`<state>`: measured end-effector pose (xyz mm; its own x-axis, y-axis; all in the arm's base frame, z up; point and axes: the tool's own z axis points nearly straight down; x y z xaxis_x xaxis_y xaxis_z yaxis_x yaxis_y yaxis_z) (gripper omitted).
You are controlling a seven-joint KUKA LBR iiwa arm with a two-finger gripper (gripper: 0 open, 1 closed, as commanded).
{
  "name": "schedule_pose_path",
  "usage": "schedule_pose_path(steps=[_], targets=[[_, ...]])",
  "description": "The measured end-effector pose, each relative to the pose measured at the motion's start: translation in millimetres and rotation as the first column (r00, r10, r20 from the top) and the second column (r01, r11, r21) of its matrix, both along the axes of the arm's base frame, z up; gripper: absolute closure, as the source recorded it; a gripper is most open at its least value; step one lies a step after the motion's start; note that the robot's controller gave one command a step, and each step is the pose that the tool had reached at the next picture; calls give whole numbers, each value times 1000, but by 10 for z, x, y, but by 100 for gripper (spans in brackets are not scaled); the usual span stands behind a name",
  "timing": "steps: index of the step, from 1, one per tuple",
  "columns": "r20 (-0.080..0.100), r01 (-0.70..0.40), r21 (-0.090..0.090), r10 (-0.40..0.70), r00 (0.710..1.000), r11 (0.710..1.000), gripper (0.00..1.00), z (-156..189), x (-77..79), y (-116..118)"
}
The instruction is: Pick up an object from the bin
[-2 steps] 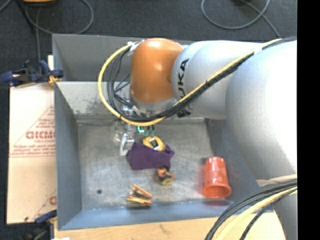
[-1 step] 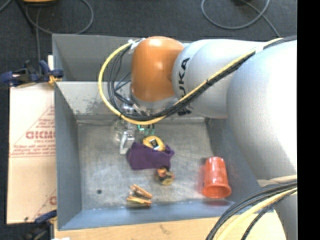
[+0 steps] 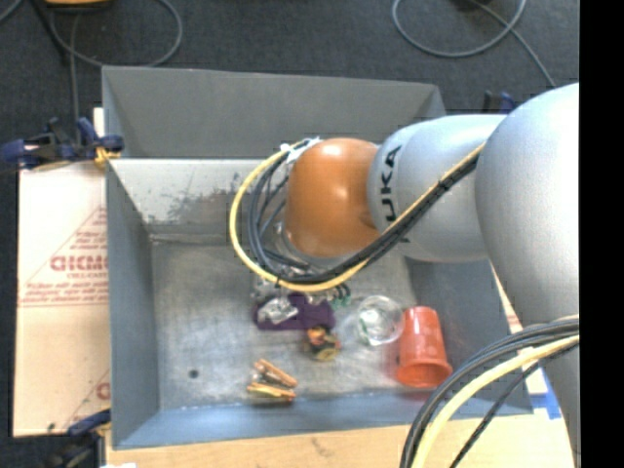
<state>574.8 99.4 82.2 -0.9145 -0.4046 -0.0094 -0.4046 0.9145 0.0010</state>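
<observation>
1. Inside a grey metal bin [image 3: 132, 291], scuffed floor, dark ground around.
2. Places the gripper [image 3: 278, 307] low at mid-floor, directly on a flat purple piece [image 3: 304, 317].
3. Cannot tell whether apart or together.
4. Lies long axis across the view, stretching toward the view's right of the gripper.
5. Calls, probably, for a straight lift.

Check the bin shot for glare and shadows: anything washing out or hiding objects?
Camera view: soft highlight on the orange wrist cover, no harsh glare; the arm shades the bin floor around the purple object; the clear cup glints but reads; the orange cup and the brown pieces are evenly lit.
</observation>
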Motion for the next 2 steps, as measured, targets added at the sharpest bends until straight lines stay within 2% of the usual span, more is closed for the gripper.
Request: schedule_pose_path(steps=[1, 2], targets=[[0, 2, 0, -2, 1000, 1000, 100, 0, 0, 0], [-4, -50, -3, 50, 999, 999, 100, 1247, 64, -46]])
